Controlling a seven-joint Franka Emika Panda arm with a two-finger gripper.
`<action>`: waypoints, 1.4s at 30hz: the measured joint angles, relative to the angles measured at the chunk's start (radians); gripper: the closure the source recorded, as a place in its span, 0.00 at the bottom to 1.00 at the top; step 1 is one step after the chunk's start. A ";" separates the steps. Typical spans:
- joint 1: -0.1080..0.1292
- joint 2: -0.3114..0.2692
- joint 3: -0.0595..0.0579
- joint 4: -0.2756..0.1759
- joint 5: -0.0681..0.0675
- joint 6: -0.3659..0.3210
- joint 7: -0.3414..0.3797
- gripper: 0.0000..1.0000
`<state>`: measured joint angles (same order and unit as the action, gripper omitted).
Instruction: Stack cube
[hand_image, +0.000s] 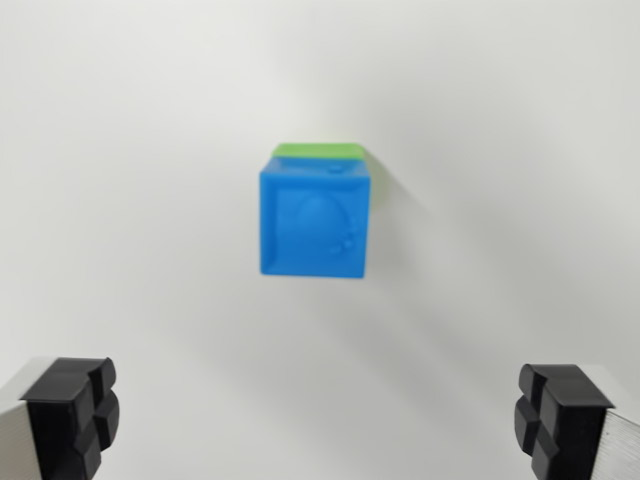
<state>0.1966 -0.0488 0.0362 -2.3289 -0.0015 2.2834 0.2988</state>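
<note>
1. Fingers (75, 415), black-padded, two in number: one at the wrist view's lower left, one at its lower right. Set wide apart, nothing between them; the gripper (320, 420) holds no object.
2. Blue cube (316, 222): sits at centre frame, well apart from both pads and beyond them. Its upper face shows a moulded relief (detail blurred). Faces roughly square to the camera, slightly turned.
3. Green cube (318, 150): only a narrow strip shows past the blue cube's far edge; it appears to lie directly under the blue one, the two touching.
4. Step in hand, as judged: the blue cube already rests on the green, so the stack looks made and released. Any next move calls for a straight retreat, pads kept wide, no sideways sweep across the stack.
5. White table surface (120, 150): bare on every side of the stack; no edge or obstacle in view (a soft shadow falls toward the wrist view's right).
6. Open room: ample all round.
</note>
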 joint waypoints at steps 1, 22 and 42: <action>0.000 -0.007 0.000 0.005 0.000 -0.012 0.000 0.00; 0.000 -0.094 0.000 0.111 0.003 -0.206 -0.002 0.00; 0.000 -0.116 0.000 0.165 0.004 -0.282 -0.003 0.00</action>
<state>0.1966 -0.1647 0.0362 -2.1640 0.0020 2.0015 0.2962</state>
